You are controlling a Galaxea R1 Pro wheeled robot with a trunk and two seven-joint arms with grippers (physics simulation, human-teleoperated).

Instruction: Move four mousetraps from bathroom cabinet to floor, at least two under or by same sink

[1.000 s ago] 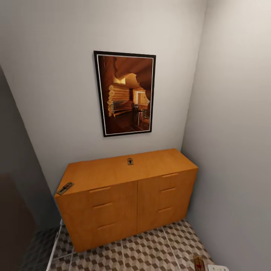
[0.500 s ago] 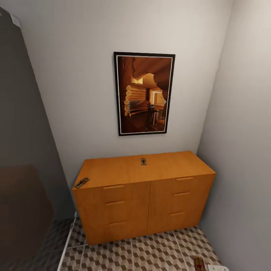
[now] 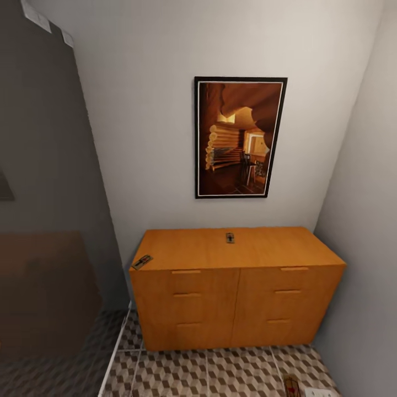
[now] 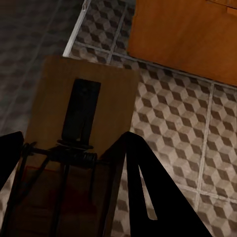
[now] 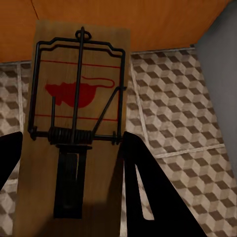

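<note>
1. So, you're facing the cabinet in the head view, tucked into the corner under a framed picture of a log cabin interior.
2. Two mousetraps are sitting on its flat top: one mousetrap near the back edge, around 12 o'clock from the cabinet's middle, and another mousetrap at the front left corner, around 9 o'clock, lying at an angle.
3. Your left pincer is clamped on a third trap, dark fingers on either side of the board, above the bathroom floor with the cabinet's front just beyond.
4. Your right pincer is gripping a fourth trap, red mouse mark and wire spring plainly visible, also over the cube-pattern tiles.
5. In the head view that fourth trap peeks in at the bottom edge, about 5 o'clock.
</note>
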